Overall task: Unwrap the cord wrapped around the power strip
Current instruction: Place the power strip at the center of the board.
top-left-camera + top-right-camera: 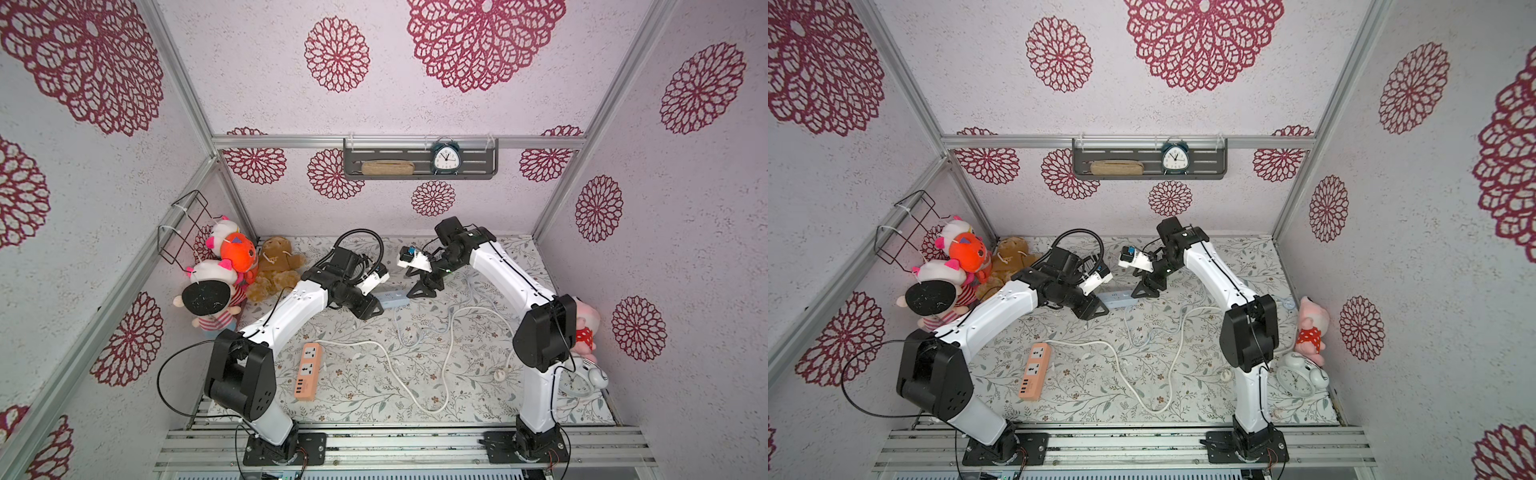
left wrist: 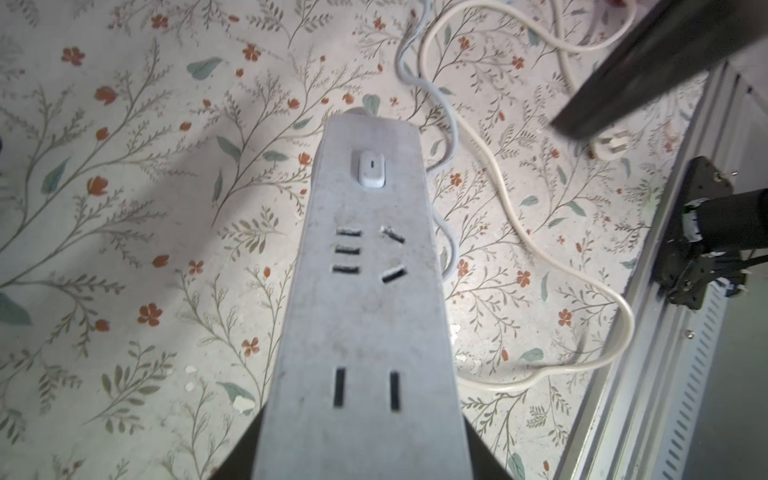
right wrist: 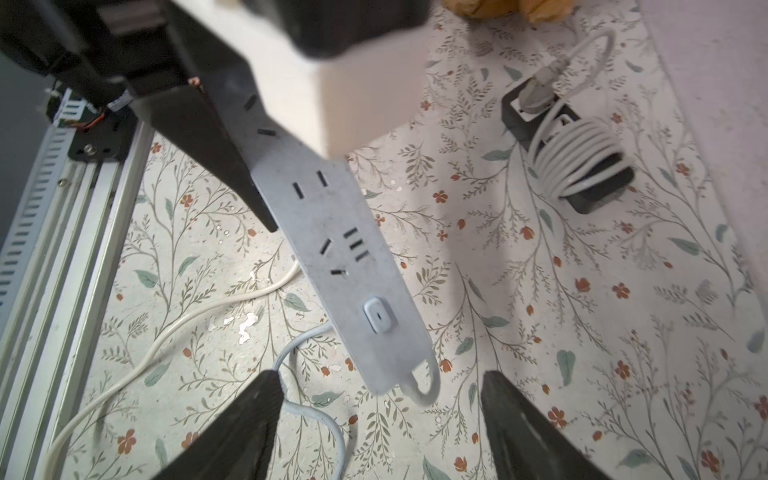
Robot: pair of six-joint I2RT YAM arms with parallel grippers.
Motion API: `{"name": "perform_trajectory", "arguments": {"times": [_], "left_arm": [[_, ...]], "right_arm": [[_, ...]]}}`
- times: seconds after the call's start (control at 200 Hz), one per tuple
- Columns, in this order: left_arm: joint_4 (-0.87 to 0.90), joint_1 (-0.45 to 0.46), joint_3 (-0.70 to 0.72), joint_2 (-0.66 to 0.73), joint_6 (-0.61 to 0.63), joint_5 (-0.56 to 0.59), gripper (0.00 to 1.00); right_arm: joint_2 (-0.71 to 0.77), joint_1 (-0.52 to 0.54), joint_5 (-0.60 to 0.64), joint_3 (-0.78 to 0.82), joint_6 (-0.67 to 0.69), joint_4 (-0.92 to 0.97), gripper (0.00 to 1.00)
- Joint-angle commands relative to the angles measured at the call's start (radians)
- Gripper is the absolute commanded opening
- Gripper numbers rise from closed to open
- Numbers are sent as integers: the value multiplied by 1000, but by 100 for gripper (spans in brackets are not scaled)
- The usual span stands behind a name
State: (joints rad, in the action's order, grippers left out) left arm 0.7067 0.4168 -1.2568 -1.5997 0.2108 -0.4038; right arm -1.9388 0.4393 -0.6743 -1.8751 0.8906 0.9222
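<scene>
- Nearest the left wrist camera is the grey-blue power strip. Its socket face is bare of cord turns, and the left fingers pinch it near its middle from both sides.
- In a top view the power strip is over the middle of the counter, between the two arms. It is lifted, not resting there.
- The right fingers are spread with nothing between them, just short of the switch end, where the pale blue cord loops out.
- Risk: gripped by one hand only, the strip could swivel or slip if the cord is tugged sideways.
- Risk: the pale blue cord crosses the white cord of the orange strip, so a pull may drag both.
- Risk: if they closed here, the right fingers might catch the strip's body rather than the cord.
- Only the right wrist view shows a black strip tightly coiled in white cord, still wrapped. I cannot find it in the top views.
- Only the top views show the orange strip.
</scene>
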Motion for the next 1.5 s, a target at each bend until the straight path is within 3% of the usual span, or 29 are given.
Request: {"name": "perform_trajectory", "arguments": {"times": [0.0, 0.245, 0.42, 0.52, 0.635, 0.79, 1.021, 1.266, 1.496], "left_arm": [[-181, -23, 91, 130, -144, 127, 0], [-292, -97, 295, 359, -379, 499, 0], [-276, -150, 384, 476, -512, 668, 0], [-256, -180, 436, 516, -581, 701, 0], [-255, -207, 497, 537, -650, 706, 0], [-248, -252, 557, 512, -683, 719, 0], [-264, -370, 564, 465, -727, 580, 0], [-194, -427, 509, 333, -779, 467, 16], [-182, -486, 487, 222, -799, 453, 20]], "right_arm": [[153, -39, 80, 125, -289, -317, 79], [236, -58, 325, 269, -589, -476, 81], [252, -100, 374, 339, -753, -507, 79], [273, -101, 383, 406, -787, -541, 79], [313, -100, 370, 504, -821, -622, 79], [313, -101, 369, 520, -821, -626, 79], [305, -101, 375, 510, -810, -611, 79], [302, -102, 380, 510, -803, -609, 79], [306, -110, 381, 503, -823, -597, 79]]}}
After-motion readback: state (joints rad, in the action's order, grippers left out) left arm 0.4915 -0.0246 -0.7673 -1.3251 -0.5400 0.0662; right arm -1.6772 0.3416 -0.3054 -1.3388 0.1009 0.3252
